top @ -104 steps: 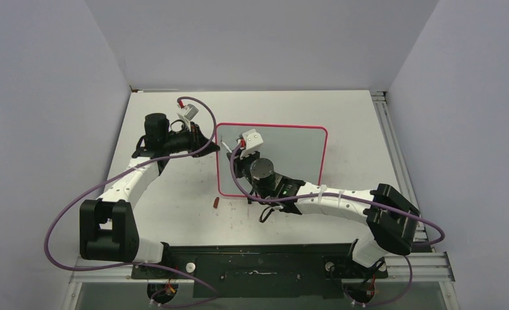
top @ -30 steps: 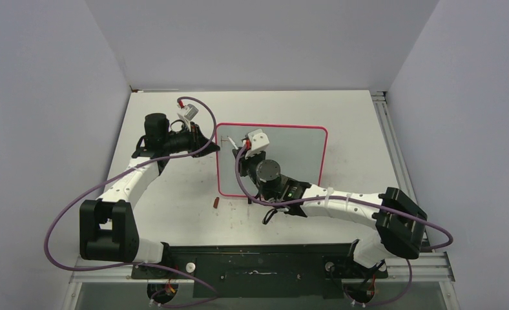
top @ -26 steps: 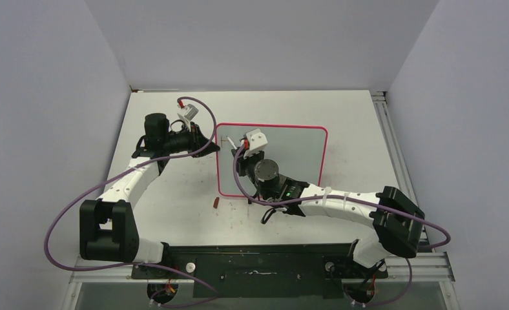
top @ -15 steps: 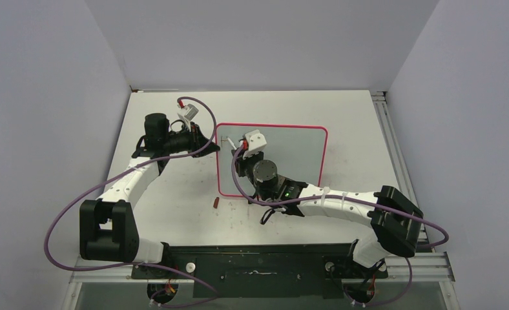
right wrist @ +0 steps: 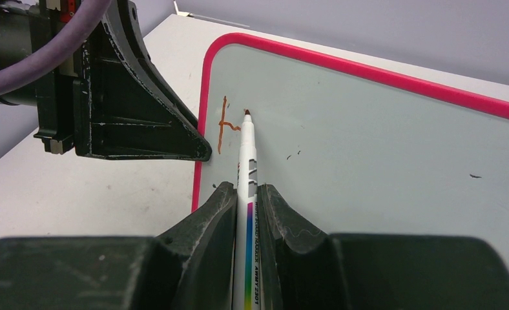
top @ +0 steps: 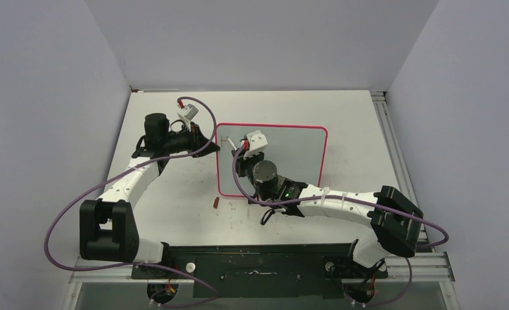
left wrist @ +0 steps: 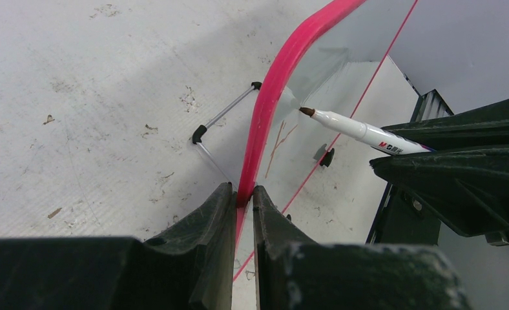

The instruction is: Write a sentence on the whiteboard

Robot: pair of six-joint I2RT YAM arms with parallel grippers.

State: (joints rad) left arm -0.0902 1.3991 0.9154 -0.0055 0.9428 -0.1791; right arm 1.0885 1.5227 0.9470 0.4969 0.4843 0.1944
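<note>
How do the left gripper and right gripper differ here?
The left gripper is shut on the edge of the small white whiteboard with a pink-red frame; the right gripper is shut on a white marker pen. The left gripper sits at the board's left side, the right gripper over its face, pen tip near the reddish-brown strokes. Both grip something.

The right hand [right wrist: 245, 191] clamps a white marker [right wrist: 247, 155], its brown tip just beside a reddish-brown stroke [right wrist: 224, 126] near the pink-framed whiteboard [right wrist: 381, 148]'s upper left corner; the left hand [right wrist: 194, 150] meets its left edge.
</note>
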